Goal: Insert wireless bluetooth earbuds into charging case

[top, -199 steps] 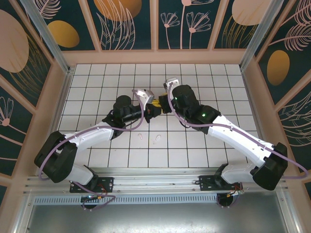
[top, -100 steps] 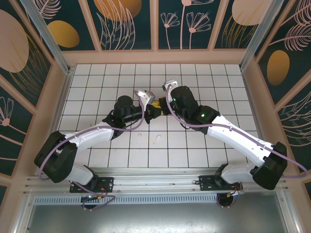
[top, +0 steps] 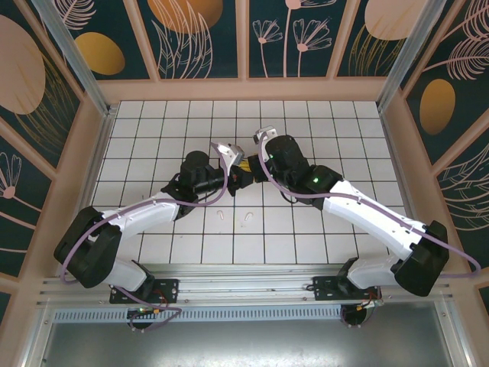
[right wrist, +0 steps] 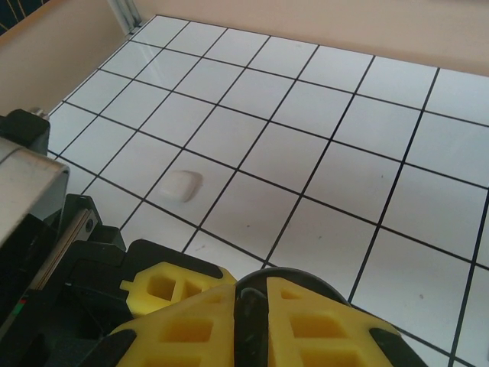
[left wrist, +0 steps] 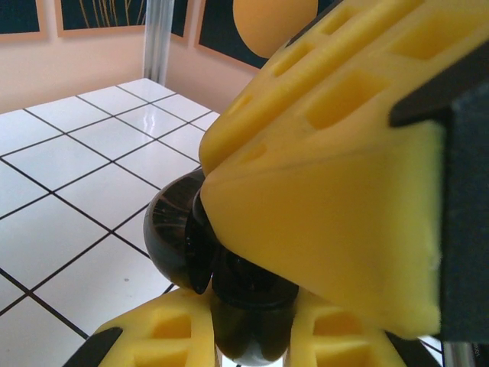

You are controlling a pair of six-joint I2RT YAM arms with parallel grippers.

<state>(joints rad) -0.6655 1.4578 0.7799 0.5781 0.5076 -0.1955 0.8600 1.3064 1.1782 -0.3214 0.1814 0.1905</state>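
Note:
A glossy black charging case (left wrist: 246,306) sits pinched between the yellow fingers of my left gripper (left wrist: 248,332), its rounded lid (left wrist: 170,233) hinged open to the left. My right gripper (right wrist: 248,306) is shut on a small black earbud (right wrist: 247,332) and hovers right over the case, whose dark rim (right wrist: 315,277) shows just beyond its fingertips. From above, the left gripper (top: 238,175) and right gripper (top: 251,170) meet tip to tip at the middle of the tiled floor. Two white earbuds (top: 221,215) (top: 250,218) lie on the tiles nearer the bases.
A small white rounded case-like object (right wrist: 182,185) lies on a tile beyond the right gripper. Wooden walls (top: 92,153) and metal posts (top: 76,53) ring the white tiled floor (top: 321,130). The left wrist's camera housing (right wrist: 27,183) is close beside the right fingers.
The right gripper has barely moved, still close to the left gripper and the case. The left arm has stayed still.

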